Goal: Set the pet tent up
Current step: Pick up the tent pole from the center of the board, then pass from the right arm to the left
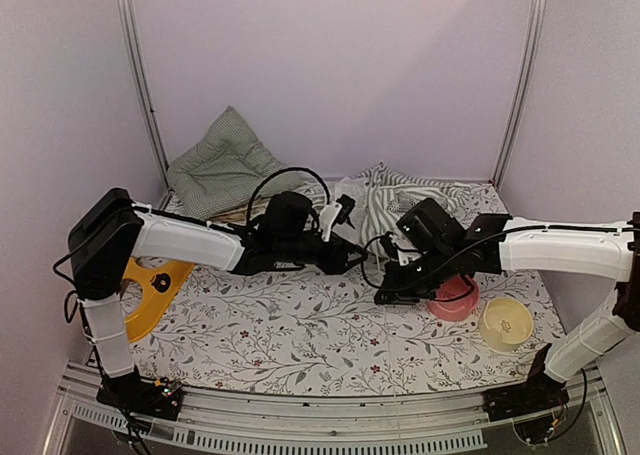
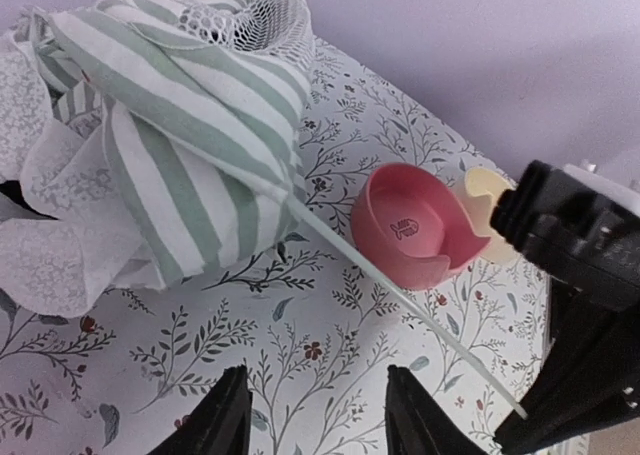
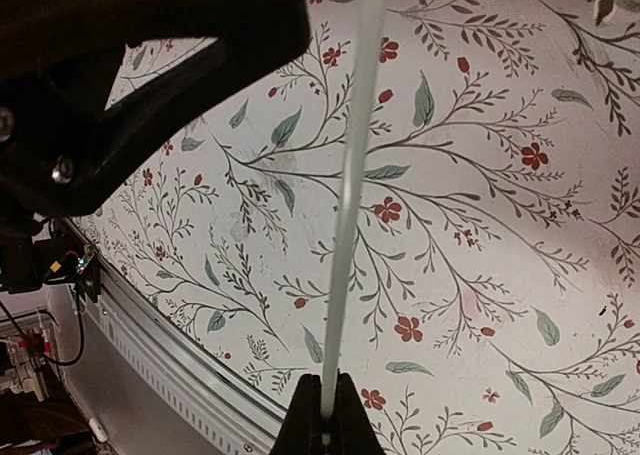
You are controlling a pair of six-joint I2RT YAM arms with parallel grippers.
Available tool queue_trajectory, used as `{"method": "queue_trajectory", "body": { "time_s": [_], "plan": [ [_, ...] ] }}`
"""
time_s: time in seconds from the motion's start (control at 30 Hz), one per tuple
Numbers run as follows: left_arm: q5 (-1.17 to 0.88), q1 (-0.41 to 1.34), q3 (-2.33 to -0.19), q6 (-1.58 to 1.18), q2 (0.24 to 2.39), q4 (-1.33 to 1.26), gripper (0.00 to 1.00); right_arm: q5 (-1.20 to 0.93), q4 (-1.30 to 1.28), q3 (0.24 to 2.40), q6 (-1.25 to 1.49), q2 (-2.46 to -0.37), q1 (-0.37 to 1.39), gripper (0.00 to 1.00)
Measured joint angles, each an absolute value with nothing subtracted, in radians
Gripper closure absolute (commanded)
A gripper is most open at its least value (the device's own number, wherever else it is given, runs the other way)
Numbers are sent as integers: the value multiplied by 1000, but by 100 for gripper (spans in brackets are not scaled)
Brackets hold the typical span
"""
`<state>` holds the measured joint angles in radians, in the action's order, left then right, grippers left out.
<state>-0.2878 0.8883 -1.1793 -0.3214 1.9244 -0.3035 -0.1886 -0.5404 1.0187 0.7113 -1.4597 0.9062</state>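
Note:
The pet tent [image 1: 400, 200] lies crumpled at the back of the table, a heap of green-and-white striped fabric and white mesh [image 2: 190, 145]. One thin white pole [image 2: 400, 295] runs out of the fabric and down to my right gripper [image 3: 324, 415], which is shut on the pole partway along. My left gripper [image 2: 315, 420] hovers open above the floral cloth beside the pole, with nothing between its fingers. In the top view the two grippers meet mid-table, left [image 1: 352, 255] and right [image 1: 383, 295].
A pink bowl [image 1: 455, 297] and a yellow bowl [image 1: 505, 323] sit at the right, close behind the pole. A green checked cushion [image 1: 225, 160] leans in the back left corner. A yellow flat piece [image 1: 150, 290] lies by the left arm's base.

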Motion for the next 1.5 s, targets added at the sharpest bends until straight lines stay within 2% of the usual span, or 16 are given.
{"method": "queue_trajectory", "body": {
  "time_s": [0.23,0.53,0.73,0.9,1.23,1.4,1.5],
  "plan": [
    [-273,887,-1108,-345,1793,-321,53,-189,-542,1092,677,-1505,900,100],
    [-249,885,-836,-397,1573,-340,62,-193,-529,1238,641,-1591,851,100],
    [-274,890,-735,-429,1450,-366,59,-216,-504,1353,615,-1679,815,100],
    [-282,912,-706,-464,1454,-377,54,-244,-489,1449,609,-1760,792,100],
    [-284,992,-705,-520,1571,-377,54,-288,-466,1607,610,-1866,757,100],
    [-285,1018,-712,-541,1597,-377,61,-295,-462,1646,612,-1892,744,100],
    [-284,1026,-712,-553,1605,-377,72,-299,-461,1654,612,-1902,739,100]
  ]
}}
